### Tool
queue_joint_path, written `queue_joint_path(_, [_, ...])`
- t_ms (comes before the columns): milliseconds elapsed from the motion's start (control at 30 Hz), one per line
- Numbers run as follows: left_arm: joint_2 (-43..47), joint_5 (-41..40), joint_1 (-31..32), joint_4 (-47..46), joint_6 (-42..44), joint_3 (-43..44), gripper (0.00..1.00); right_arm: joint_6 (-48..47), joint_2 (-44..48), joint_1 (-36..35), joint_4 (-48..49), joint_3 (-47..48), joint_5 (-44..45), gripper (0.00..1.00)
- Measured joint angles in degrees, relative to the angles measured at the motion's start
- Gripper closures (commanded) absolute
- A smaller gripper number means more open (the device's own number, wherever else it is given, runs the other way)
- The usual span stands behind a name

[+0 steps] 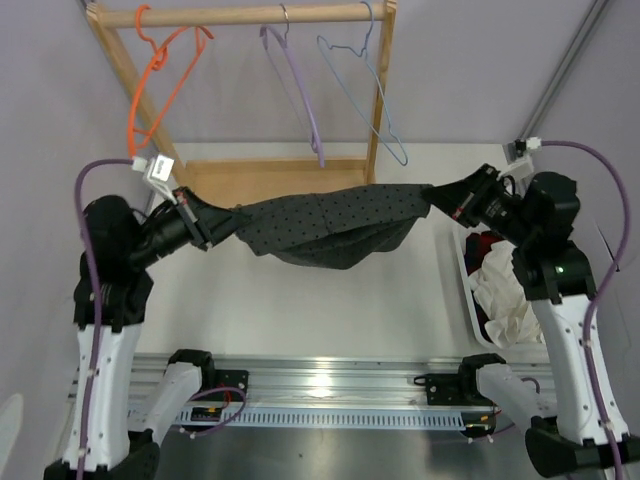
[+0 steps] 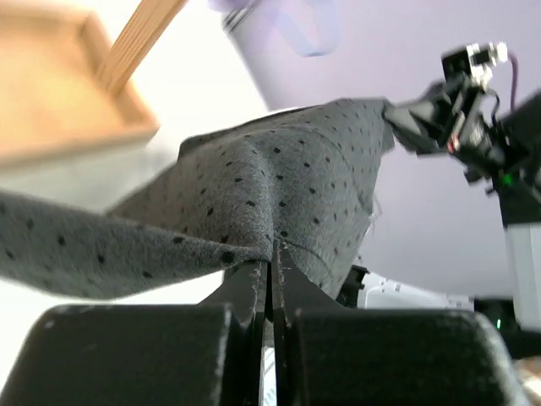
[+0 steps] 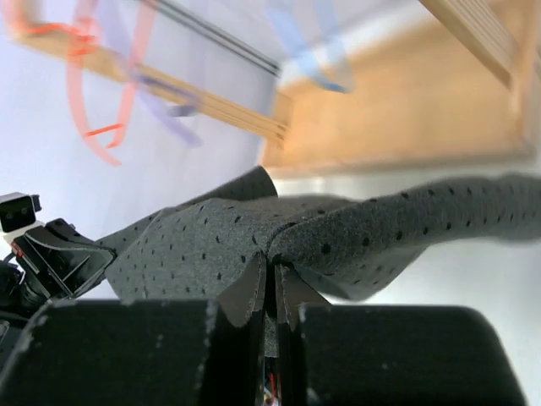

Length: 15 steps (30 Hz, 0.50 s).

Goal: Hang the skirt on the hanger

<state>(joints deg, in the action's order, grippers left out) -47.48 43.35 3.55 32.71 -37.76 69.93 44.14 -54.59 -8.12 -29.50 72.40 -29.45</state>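
From above, the dark grey soft skirt with tiny dots [image 1: 330, 225] hangs in the air over the white table [image 1: 330, 300]. It is stretched between the two arms and sags in the middle. The left gripper [image 1: 205, 228] pinches its 9 o'clock end. The right gripper [image 1: 440, 197] pinches its 3 o'clock end.

Only this view shows the whole wooden rack [image 1: 240, 15] clearly. Three hangers hang from its top bar. The thin light-blue wire hanger [image 1: 398, 155] is at 12 o'clock from the skirt, a bit toward 1 o'clock. Its low tip is near the skirt's top edge, but I cannot tell if they touch. The purple wire hanger [image 1: 310, 120] is beside the blue hanger, and the orange wire hanger [image 1: 133, 130] is at 11 o'clock. Only this view shows the white bin [image 1: 467, 300] at 4 o'clock, with a white cloth [image 1: 505, 290] and a dark red cloth [image 1: 487, 245] inside.

The left wrist camera shows what the top view cannot. The left fingers are pressed tight together with a fold of skirt squeezed between them. The other gripper is far off at 2 o'clock, holding the far end.

The right wrist camera shows the same for the right fingers: closed tight on a fold. The hangers there are just blurry colours at the top.
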Motion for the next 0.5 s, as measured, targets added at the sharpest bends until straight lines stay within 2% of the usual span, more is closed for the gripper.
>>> queue_joint_path(200, [8.39, 2.97, 0.94, 0.26, 2.23, 1.68, 1.0, -1.9, 7.43, -0.11, 0.0, 5.07, -1.31, 1.0])
queue_joint_path(367, [6.8, 1.95, 0.98, 2.29, 0.33, 0.94, 1.0, -3.15, 8.22, -0.13, -1.62, 8.2, -1.14, 0.99])
queue_joint_path(500, [3.06, -1.01, 0.98, 1.99, -4.2, -1.4, 1.0, -3.93, 4.48, -0.13, -3.76, 8.11, -0.63, 1.0])
